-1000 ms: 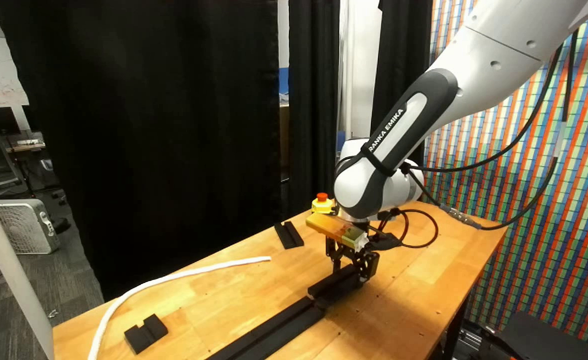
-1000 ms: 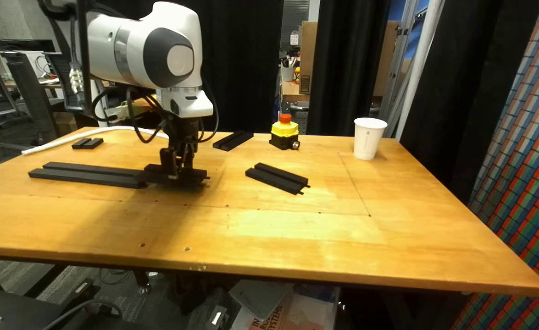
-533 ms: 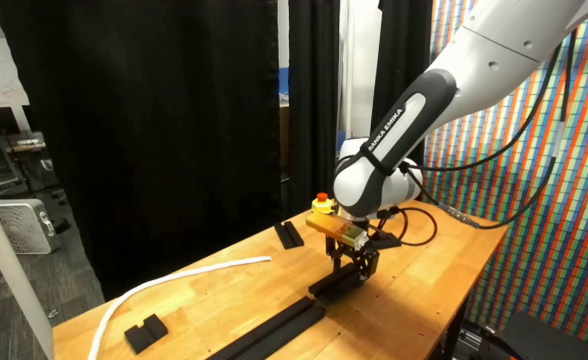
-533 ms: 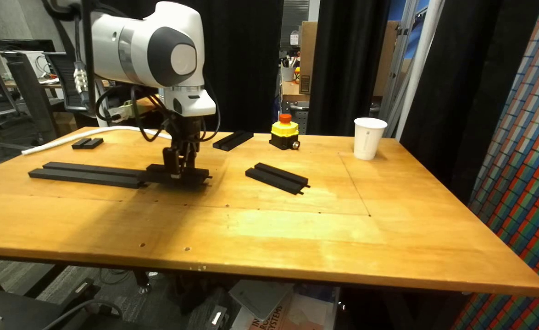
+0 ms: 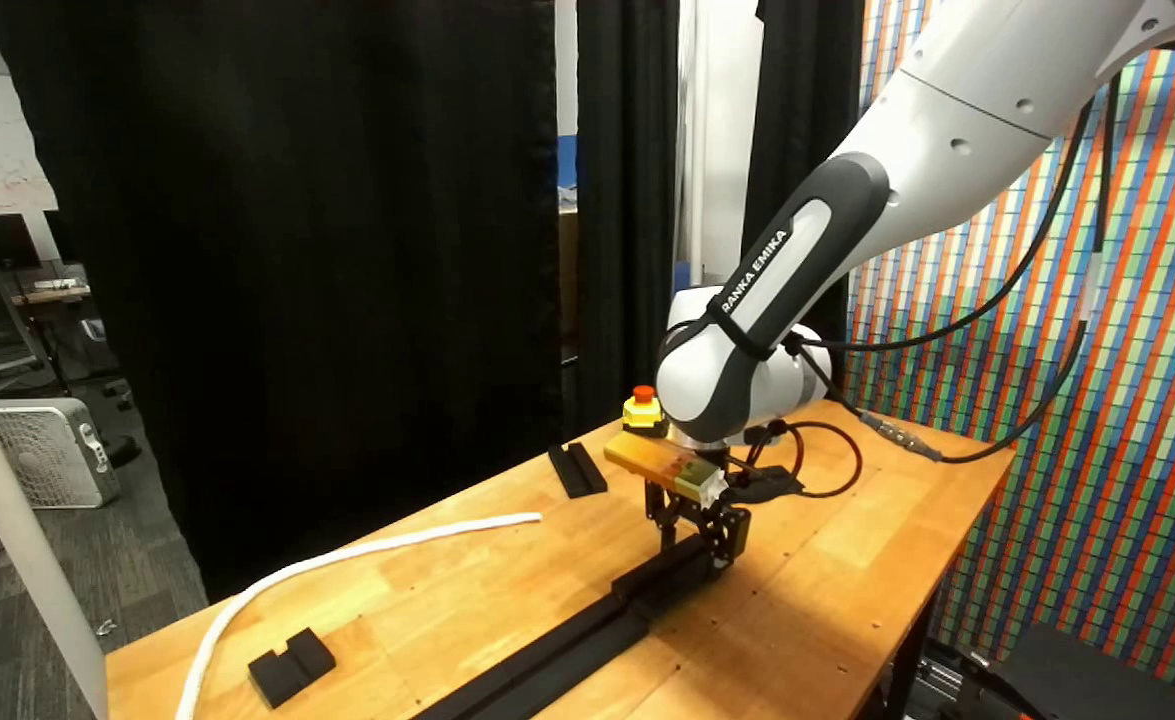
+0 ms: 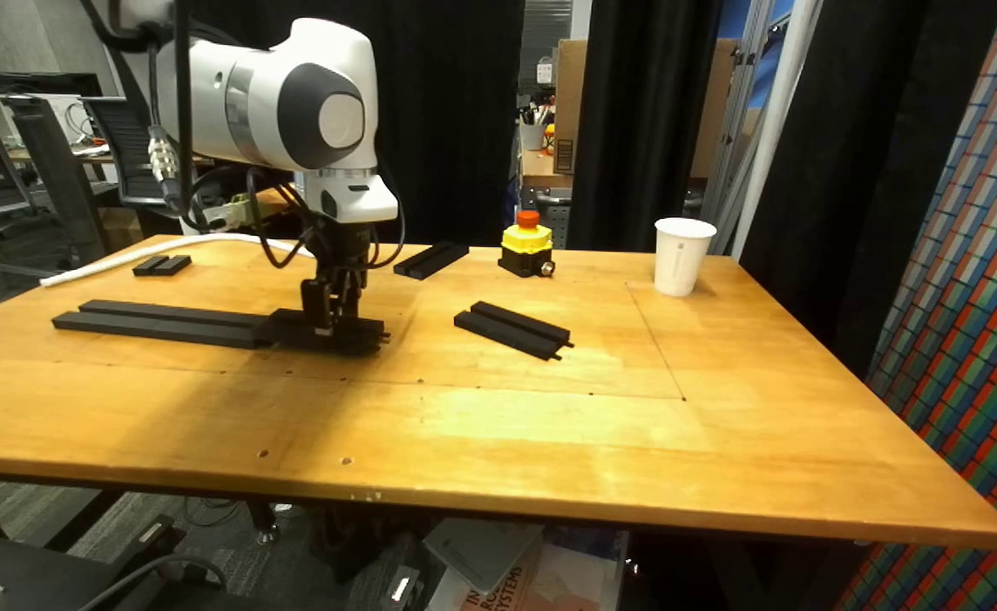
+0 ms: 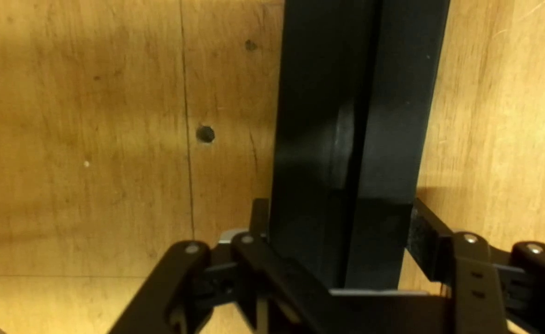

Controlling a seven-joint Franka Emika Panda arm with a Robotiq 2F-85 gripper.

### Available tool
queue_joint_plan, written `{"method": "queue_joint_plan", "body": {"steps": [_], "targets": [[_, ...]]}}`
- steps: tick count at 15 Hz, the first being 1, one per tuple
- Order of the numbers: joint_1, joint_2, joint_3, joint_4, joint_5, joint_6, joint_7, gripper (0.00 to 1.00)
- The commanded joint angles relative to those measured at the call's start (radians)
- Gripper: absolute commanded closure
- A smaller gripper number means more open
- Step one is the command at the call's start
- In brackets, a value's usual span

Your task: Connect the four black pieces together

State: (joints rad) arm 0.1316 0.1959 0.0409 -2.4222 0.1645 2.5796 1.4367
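Clutching the end bar (image 6: 288, 331) by both long sides, the gripper (image 6: 335, 326) has its jaws tight around it on the left of the wooden table (image 6: 549, 441)! In an exterior view that bar runs left to right, pins (image 6: 386, 336) pointing right, its left end up against the long rail (image 6: 157, 329), roughly in line; fully joined or not, nobody can tell. Off to the right, a loose bar (image 6: 502, 333) slants from far left to near right. Black curtains (image 5: 297, 250) hang behind. Paper cup (image 6: 683, 263) at far right, box fan (image 5: 42, 455) on the left floor: each shows only in an exterior view.
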Motion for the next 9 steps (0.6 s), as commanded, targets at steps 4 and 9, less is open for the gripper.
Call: {"method": "queue_joint_plan", "body": {"steps": [4, 9], "targets": [[0.016, 0.010, -0.008, 0.027, -0.030, -0.015, 0.031, 0.54], [0.022, -0.013, -0.012, 0.011, -0.044, -0.016, 0.052, 0.54]]}}
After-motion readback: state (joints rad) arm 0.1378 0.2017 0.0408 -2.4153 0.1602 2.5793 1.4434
